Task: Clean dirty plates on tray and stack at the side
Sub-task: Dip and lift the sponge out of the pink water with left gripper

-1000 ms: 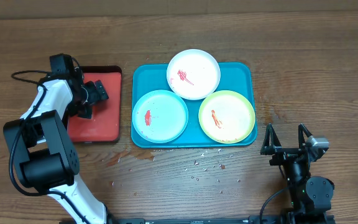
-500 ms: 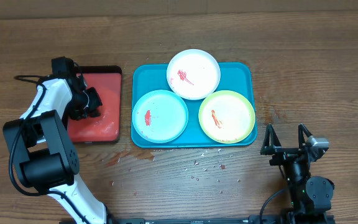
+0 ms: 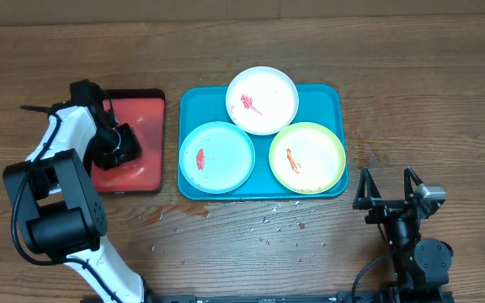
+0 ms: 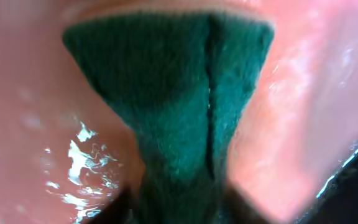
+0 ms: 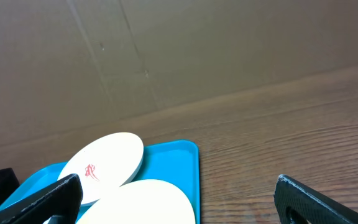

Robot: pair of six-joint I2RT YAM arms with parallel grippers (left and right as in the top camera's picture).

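Observation:
Three plates lie on the teal tray (image 3: 331, 97): a white plate (image 3: 262, 100) at the back, a light blue plate (image 3: 217, 157) front left, a yellow-green plate (image 3: 307, 157) front right. Each carries a red smear. My left gripper (image 3: 123, 143) is down over the small red tray (image 3: 146, 172), closing on a dark green sponge (image 4: 173, 81) that pinches narrow between its jaws (image 4: 179, 208). My right gripper (image 3: 387, 187) rests open near the front right, pointing to the back, past the tray's right side; its view shows the white plate (image 5: 104, 165) and the tray's corner (image 5: 182, 158).
The red tray's floor (image 4: 303, 124) looks wet and glossy. Crumbs and small spots (image 3: 276, 227) dot the wooden table in front of the teal tray. Bare wood lies to the right of the teal tray (image 3: 428, 109).
My left gripper has slid toward the front of the red tray and gone from open to about half closed on the green sponge. The right arm and the plates have not moved.

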